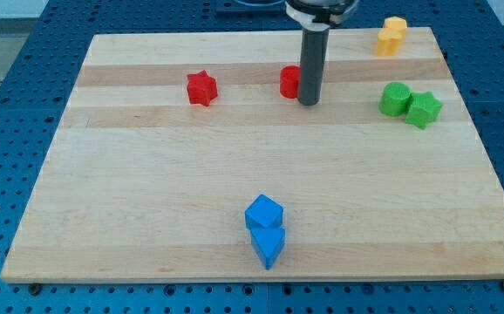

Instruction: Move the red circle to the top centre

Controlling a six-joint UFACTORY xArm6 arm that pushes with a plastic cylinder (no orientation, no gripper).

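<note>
The red circle (289,81) lies on the wooden board (147,192) near the top centre, partly hidden by my rod. My tip (309,101) rests on the board touching the circle's right side. A red star (201,88) lies to the left of the circle, apart from it.
A green circle (396,98) and a green star (424,109) touch each other at the view's right. Two yellow blocks (391,36) sit at the top right corner. A blue cube (263,213) and a blue block (269,245) touch at the bottom centre.
</note>
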